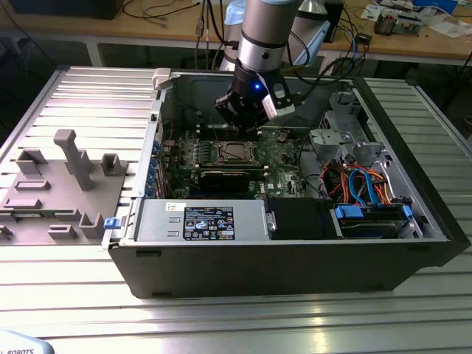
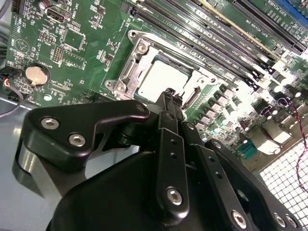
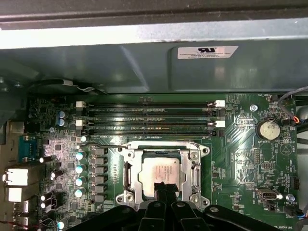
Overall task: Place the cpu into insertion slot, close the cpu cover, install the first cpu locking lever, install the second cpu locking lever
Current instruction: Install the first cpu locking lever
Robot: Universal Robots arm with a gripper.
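Observation:
The cpu (image 3: 161, 172) (image 2: 162, 78) lies flat in the insertion slot (image 3: 123, 196) on the green board, its silver-grey top showing. The cpu cover (image 3: 195, 169) (image 2: 129, 67), a silver frame, lies down around it with the chip showing through its window. A thin wire lever (image 3: 103, 145) runs beside the socket towards the memory slots. In both wrist views my gripper (image 3: 161, 186) (image 2: 170, 93) hangs just above the chip's near edge, its black fingers shut together on nothing. In the exterior view the gripper (image 1: 247, 124) is inside the open computer case over the socket (image 1: 234, 151).
Long black memory slots (image 3: 149, 118) lie beside the socket. A coin battery (image 3: 269, 129) sits on the board. The case's metal walls (image 1: 158, 125), a power supply (image 1: 203, 221) and a drive bay with coloured cables (image 1: 361, 184) surround the board. Grey fixtures (image 1: 70, 158) stand at the exterior view's left.

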